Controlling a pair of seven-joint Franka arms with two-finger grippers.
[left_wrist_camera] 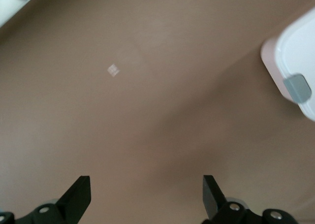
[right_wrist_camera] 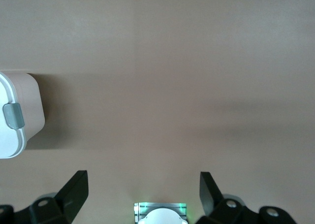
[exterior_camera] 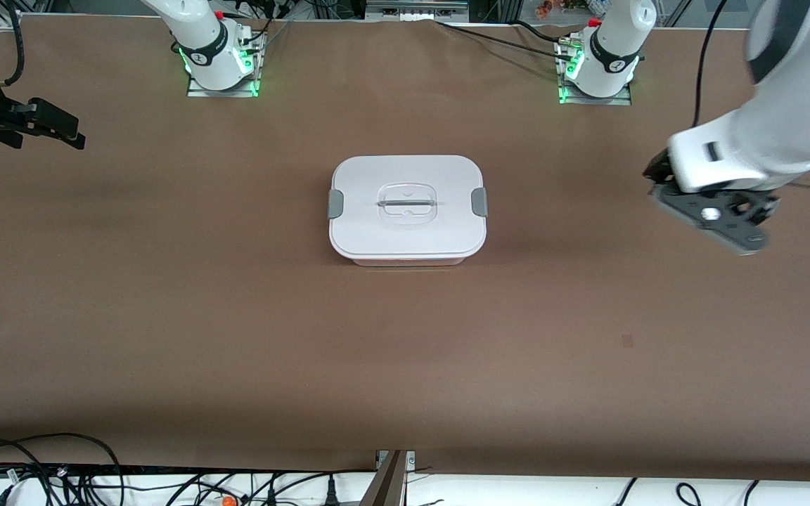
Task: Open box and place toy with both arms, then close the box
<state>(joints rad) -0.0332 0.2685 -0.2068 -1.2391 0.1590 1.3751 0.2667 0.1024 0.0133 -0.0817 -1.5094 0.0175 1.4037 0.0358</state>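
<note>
The box (exterior_camera: 407, 209) stands shut in the middle of the table, its white lid on, with a grey clip (exterior_camera: 335, 204) at the right arm's end and another (exterior_camera: 479, 202) at the left arm's end. The toy is out of view. My left gripper (exterior_camera: 713, 214) hangs open and empty over bare table toward the left arm's end, apart from the box. In the left wrist view the gripper (left_wrist_camera: 146, 184) sees a box corner (left_wrist_camera: 295, 47). My right gripper (exterior_camera: 60, 130) is open and empty at the right arm's end of the table. In its wrist view the gripper (right_wrist_camera: 143, 184) sees a box end (right_wrist_camera: 15, 135).
The two arm bases (exterior_camera: 219, 63) (exterior_camera: 598, 67) stand with green lights at the table edge farthest from the front camera. Cables (exterior_camera: 25, 471) lie along the nearest edge. A small mark (exterior_camera: 627, 341) is on the brown table cover.
</note>
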